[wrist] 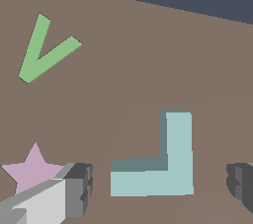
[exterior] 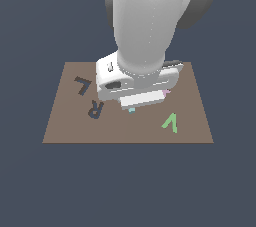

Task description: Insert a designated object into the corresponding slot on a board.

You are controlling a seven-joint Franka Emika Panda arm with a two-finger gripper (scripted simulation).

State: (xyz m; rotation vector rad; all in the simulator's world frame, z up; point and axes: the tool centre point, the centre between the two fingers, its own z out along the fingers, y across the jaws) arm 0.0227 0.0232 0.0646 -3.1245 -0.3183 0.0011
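Exterior view: a white robot arm fills the upper middle, its gripper lowered close over a flat brown board on a dark floor. A sliver of the light-teal L-shaped block peeks from under the hand near the board's centre. The dark L-shaped slot lies toward ten o'clock from it, well apart, with a dark R-shaped recess at about nine o'clock. A green V-shaped piece sits toward four o'clock; a pink edge shows just behind the hand. Wrist view: the teal block lies flat on the board between two grey fingertips, which stand spread on either side without touching it, seemingly placed to close on it. A pink star rests beside one fingertip.
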